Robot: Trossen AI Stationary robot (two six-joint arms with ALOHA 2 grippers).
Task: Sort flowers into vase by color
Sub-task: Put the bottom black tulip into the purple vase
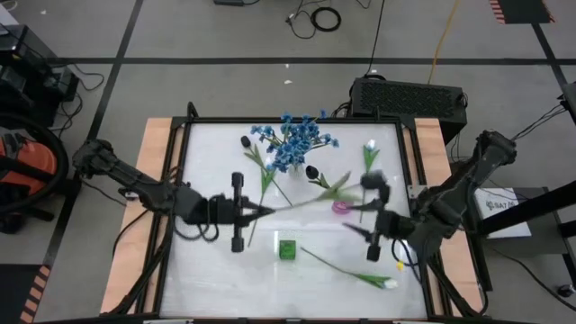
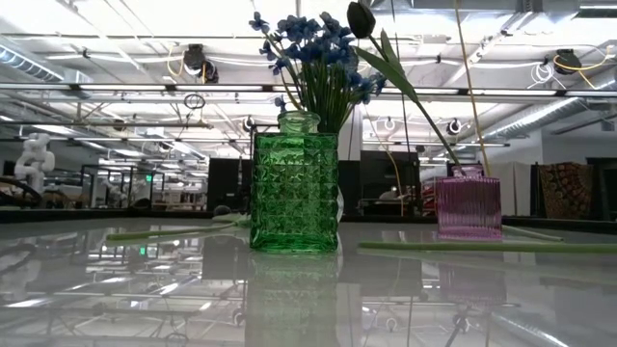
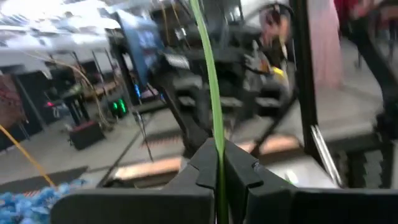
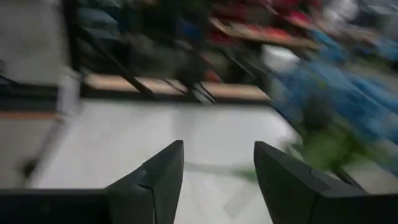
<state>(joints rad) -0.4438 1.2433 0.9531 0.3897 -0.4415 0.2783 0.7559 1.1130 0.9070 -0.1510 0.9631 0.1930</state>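
The left gripper [image 1: 255, 213] sits over the middle of the tabletop [image 1: 216, 270], its fingers [image 3: 205, 165] clamped together on a thin green stem [image 3: 208, 74]. In the left wrist view that stem runs straight out from between the finger pads. From above, the stem stretches from the gripper toward the right side, ending near the pink vase [image 1: 341, 207], with a pale leaf partway along it.

The right gripper [image 1: 378, 220] hangs over the right part of the tabletop, near the pink vase. In the right wrist view its two dark fingers [image 4: 158, 180] stand apart with a blurred green stem visible between them; nothing is held.

The green vase [image 2: 294, 193] stands in front of the left gripper's tip in the overhead view, a small green square [image 1: 287, 249]. In the low view it is upright, made of patterned glass, and empty, with a bunch of blue flowers [image 2: 308, 43] behind it. From above, the blue blossoms [image 1: 295, 139] spread near the far edge of the tabletop. A dark tulip bud [image 2: 361, 17] rises on a leafy stem that leans from the pink vase [image 2: 469, 205], which stands upright to the right of the green one.

A white tulip [image 1: 382, 283] lies flat on the tabletop near the front right corner, its long green stem pointing back toward the green vase. Another pale-budded stem [image 1: 370, 155] lies near the far right edge.
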